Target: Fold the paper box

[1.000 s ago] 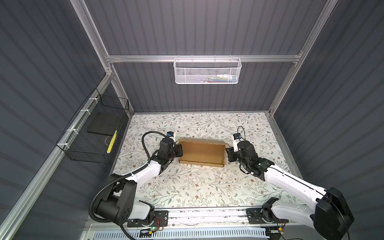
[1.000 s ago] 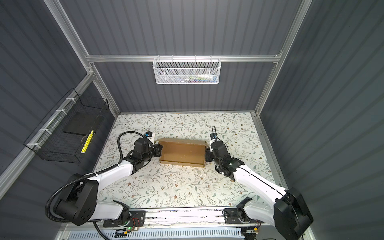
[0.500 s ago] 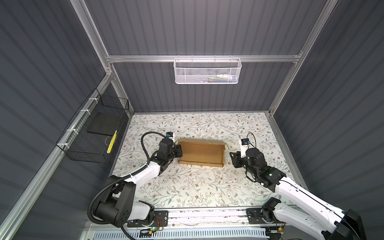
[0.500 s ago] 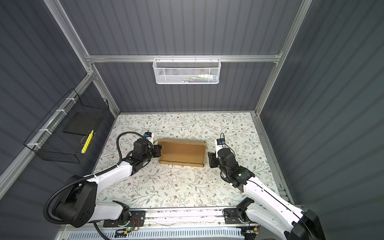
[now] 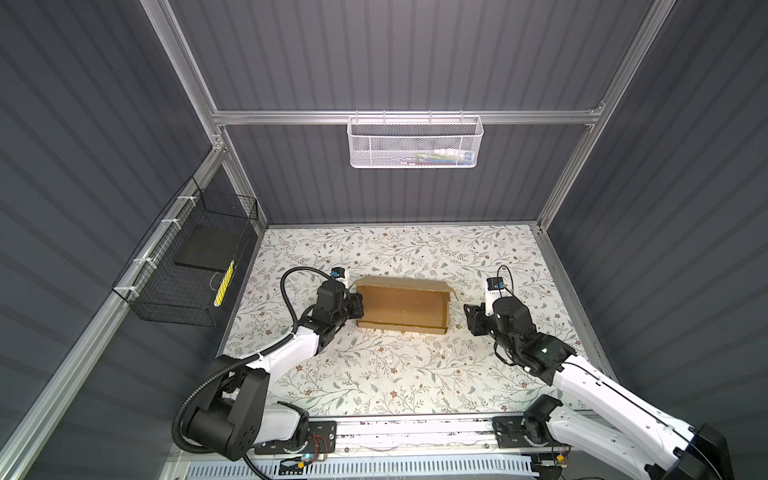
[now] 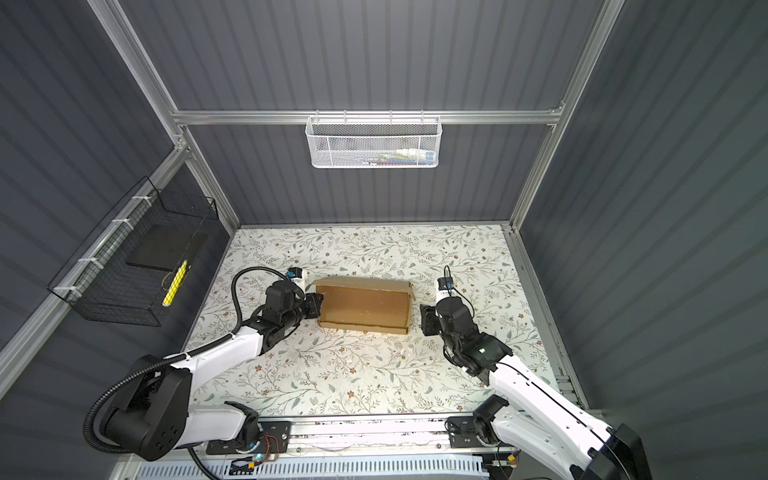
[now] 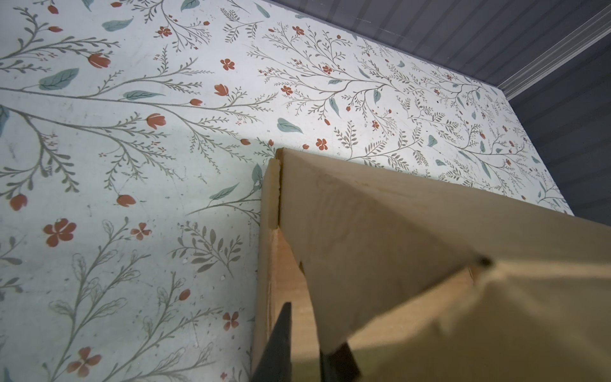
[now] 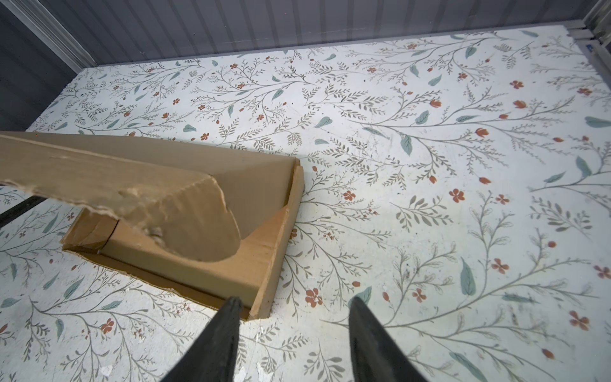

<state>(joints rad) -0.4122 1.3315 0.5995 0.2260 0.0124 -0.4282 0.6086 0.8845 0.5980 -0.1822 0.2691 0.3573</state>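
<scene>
The paper box (image 5: 403, 305) (image 6: 365, 307), brown cardboard, lies mid-table with its lid half lowered. In the right wrist view the lid (image 8: 99, 172) hangs over the tray, and its rounded side flap (image 8: 198, 225) is inside the end wall. My left gripper (image 5: 356, 307) (image 6: 315, 309) is at the box's left end. In its wrist view the fingers (image 7: 281, 344) stand a narrow gap apart at the lid's left flap (image 7: 330, 297); a pinch cannot be told. My right gripper (image 5: 471, 320) (image 8: 295, 301) is open and empty, just off the box's right end.
A black wire basket (image 5: 187, 266) on the left wall holds a black slab (image 5: 208, 249). A white mesh basket (image 5: 415, 143) hangs on the back rail. Metal frame posts and dark walls enclose the flowered table (image 5: 395, 374).
My right gripper has pulled back from the box's right end, away to the right, and opened wider. The left gripper stays at the left end, its jaws parting slightly.
</scene>
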